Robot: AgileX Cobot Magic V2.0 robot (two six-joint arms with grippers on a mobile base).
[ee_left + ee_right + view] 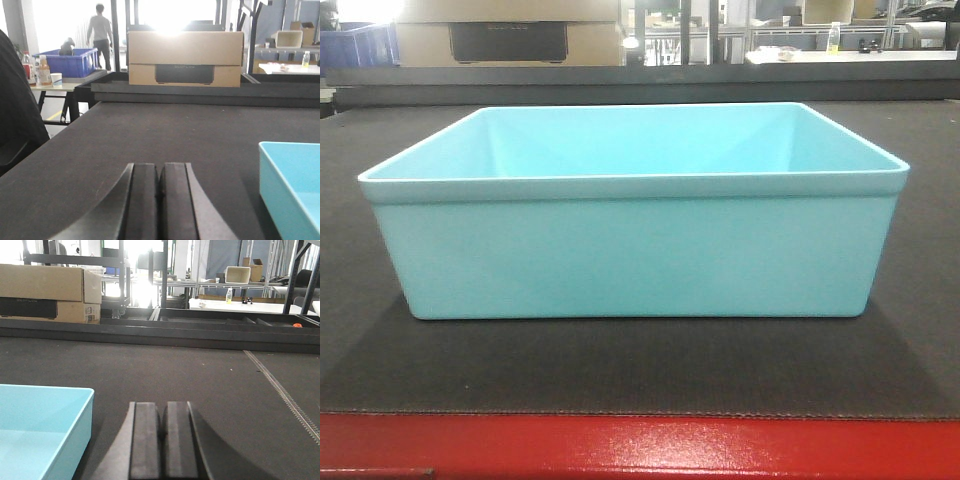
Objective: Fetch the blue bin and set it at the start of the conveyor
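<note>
The light turquoise smooth plastic rectangular bin [635, 250] sits upright on the wide dark grey textured conveyor belt [640, 370], just behind its glossy red metal front edge [640, 448]. The left gripper [160, 200] hovers clenched and empty to the bin's left; the right gripper [161, 445], likewise pressed closed on nothing, hovers to its right

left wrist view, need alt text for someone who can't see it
The left end effector, closed and empty, hovers low over a dark grey conveyor belt. A corner of the blue bin sits on the belt at the right edge, apart from it. A cardboard box stands beyond the belt's far end.
</note>
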